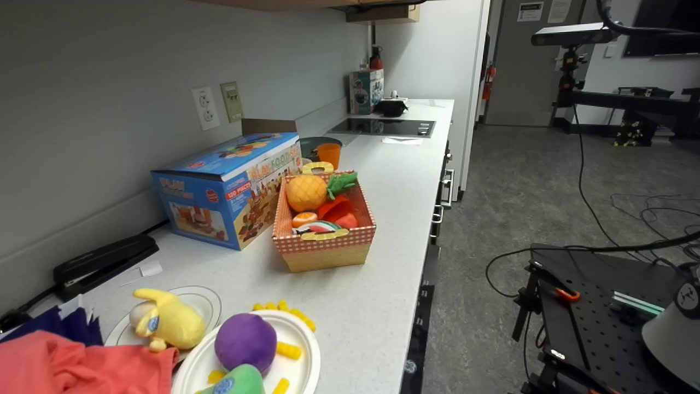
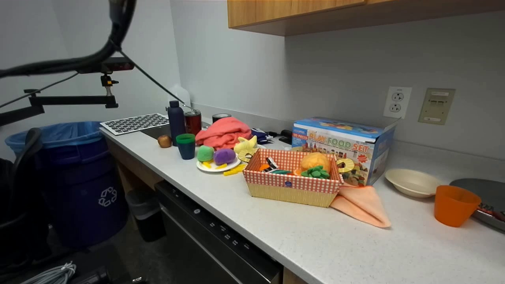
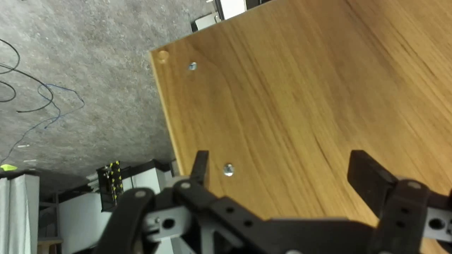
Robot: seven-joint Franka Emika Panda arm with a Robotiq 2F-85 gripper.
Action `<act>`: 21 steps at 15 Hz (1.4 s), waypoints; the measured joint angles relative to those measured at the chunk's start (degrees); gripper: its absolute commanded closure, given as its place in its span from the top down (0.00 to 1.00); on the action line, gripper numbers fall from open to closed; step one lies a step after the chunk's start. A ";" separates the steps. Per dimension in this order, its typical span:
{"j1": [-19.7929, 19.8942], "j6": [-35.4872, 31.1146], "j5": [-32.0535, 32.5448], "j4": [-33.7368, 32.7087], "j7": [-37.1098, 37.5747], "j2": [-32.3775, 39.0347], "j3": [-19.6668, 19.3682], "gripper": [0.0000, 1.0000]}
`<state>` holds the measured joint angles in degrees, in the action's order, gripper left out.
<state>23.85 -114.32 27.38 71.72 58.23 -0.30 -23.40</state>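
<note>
We have the panel (image 3: 300,88) straight ahead of the end effector (image 3: 280,165), behind the gap between its fingers (image 3: 367,180) and running on past the right one in the wrist view. The fingers stand wide apart, holding nothing; whether they touch the panel, we cannot tell. One screw (image 3: 228,169) shows just inside the left finger, another screw (image 3: 192,66) farther ahead, and left of the panel's edge we look onto the floor (image 3: 106,88). To handle the panel well, we judge it best to move slowly, square to its slant and off the screws. In both exterior views the basket (image 1: 328,254) rests on the table (image 2: 276,221); with the end effector out of frame there, we cannot place either from it.
</note>
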 measured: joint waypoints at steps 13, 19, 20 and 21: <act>0.65 37.10 -33.11 -16.50 -13.46 -1.62 -4.02 1.00; 0.65 37.04 -33.08 -15.87 -13.46 -1.56 -4.01 1.00; 0.65 37.04 -33.08 -15.87 -13.46 -1.55 -4.01 1.00; 0.65 37.04 -33.08 -15.87 -13.45 -1.55 -4.01 1.00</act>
